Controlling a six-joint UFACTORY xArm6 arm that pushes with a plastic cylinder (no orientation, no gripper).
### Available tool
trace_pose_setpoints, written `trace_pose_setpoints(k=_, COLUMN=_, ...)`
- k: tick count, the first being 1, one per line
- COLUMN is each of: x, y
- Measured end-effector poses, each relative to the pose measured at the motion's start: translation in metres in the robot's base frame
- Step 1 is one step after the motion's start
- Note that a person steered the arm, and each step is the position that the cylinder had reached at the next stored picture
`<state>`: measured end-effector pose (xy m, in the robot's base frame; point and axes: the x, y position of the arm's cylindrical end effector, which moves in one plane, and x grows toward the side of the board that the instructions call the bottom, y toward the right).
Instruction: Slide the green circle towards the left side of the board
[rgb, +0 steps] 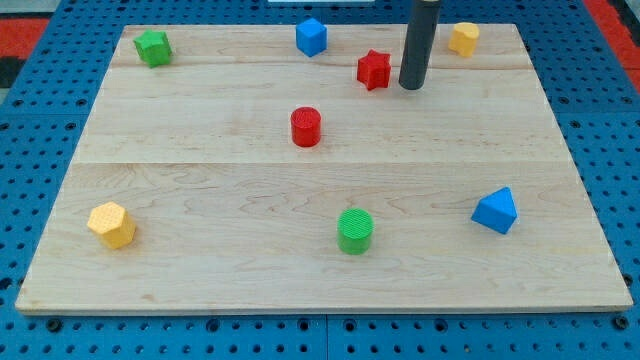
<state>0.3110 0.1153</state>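
Note:
The green circle (355, 230) is a short green cylinder. It stands on the wooden board (200, 190) near the view's bottom, just right of centre. My tip (412, 86) is at the end of the dark rod, near the view's top, right of centre. It rests just right of the red star (374, 69) and far above the green circle. It touches no block.
A red cylinder (306, 127) stands mid-board. A blue cube (311, 37) and a green star-like block (153, 47) sit along the top. A yellow block (463, 39) is top right, a yellow hexagon (111, 224) bottom left, a blue triangle (496, 211) at the right.

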Motion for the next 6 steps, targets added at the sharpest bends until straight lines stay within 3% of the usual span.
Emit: trace_pose_setpoints(k=6, x=0.019, y=-0.049)
